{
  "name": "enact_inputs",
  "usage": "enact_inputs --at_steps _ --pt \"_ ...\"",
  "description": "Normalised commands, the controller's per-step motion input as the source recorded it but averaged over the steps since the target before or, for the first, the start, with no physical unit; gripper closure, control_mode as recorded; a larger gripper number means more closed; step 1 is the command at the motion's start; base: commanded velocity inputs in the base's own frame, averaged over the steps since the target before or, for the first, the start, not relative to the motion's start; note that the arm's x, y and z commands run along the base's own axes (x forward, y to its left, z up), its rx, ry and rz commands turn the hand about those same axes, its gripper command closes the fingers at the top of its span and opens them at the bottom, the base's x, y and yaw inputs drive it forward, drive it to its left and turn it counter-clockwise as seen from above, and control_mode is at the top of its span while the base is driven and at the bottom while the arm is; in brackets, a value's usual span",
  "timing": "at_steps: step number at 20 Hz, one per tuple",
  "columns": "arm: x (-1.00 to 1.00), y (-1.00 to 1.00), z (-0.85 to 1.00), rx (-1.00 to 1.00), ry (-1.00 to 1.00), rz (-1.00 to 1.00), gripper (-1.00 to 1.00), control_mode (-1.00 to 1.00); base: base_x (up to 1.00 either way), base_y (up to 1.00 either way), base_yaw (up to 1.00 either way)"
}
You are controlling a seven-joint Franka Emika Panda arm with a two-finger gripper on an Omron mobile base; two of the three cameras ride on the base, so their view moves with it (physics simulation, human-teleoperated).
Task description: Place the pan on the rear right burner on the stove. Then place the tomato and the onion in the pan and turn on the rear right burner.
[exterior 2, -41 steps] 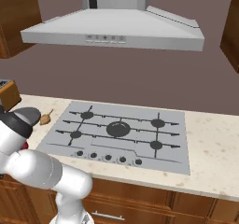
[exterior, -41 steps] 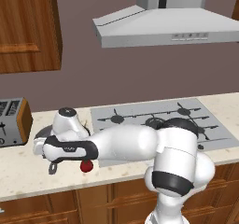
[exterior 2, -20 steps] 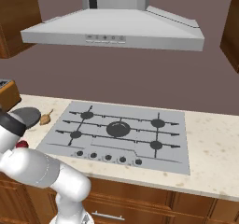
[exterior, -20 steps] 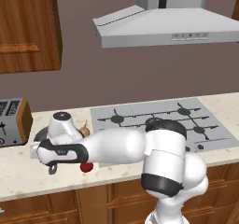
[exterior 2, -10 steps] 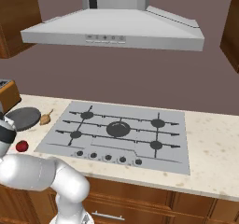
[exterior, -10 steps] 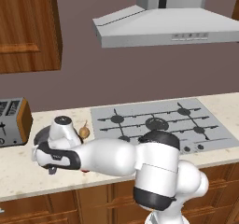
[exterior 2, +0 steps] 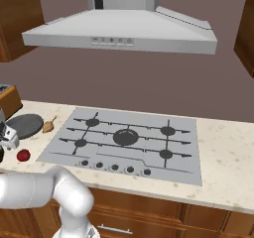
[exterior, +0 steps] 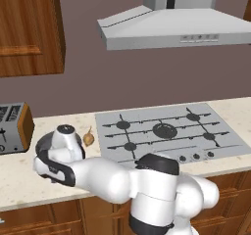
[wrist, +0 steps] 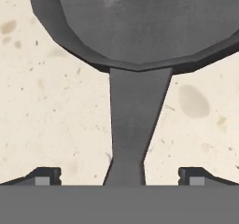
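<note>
pincer (wrist: pixel 119 177) spread apart astride the pan (wrist: pixel 140 27) handle, lower centre of the hand view; judgement: sink lower, stay centred on the handle, then clamp

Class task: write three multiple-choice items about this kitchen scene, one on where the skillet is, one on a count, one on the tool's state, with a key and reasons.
1. Where is the dark grey cast-iron skillet?
A. on the rear right burner
B. on the beige speckled counter left of the silver-grey cooktop
C. inside a cupboard

2. How many small dark knobs line the cooktop's front edge?
A. two
B. five
C. eight

3. How does the tool stand?
A. open, one fingertip either side of the skillet's long handle
B. shut on the small red tomato
C. shut on a knob

Key: 1 B, the right base view shows it on the counter beside the tan onion. 2 B, five show there. 3 A, the hand view shows the tips apart, handle between.
</note>
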Motion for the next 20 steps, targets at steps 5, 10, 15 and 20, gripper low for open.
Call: enact_inputs --at_steps 5,10,15,20 --pt "0.05 0.11 -0.14 0.0 0.0 0.0 -1.0 -1.0 0.0 0.0 0.0" --pt "0.0 0.02 -0.01 0.0 0.0 0.0 -1.0 -1.0 0.0 0.0 0.0" --pt "0.0 0.0 0.0 0.0 0.0 0.0 1.0 -1.0 0.0 0.0 0.0" --pt "0.0 0.0 0.0 0.0 0.0 0.0 1.0 -1.0 0.0 0.0 0.0"
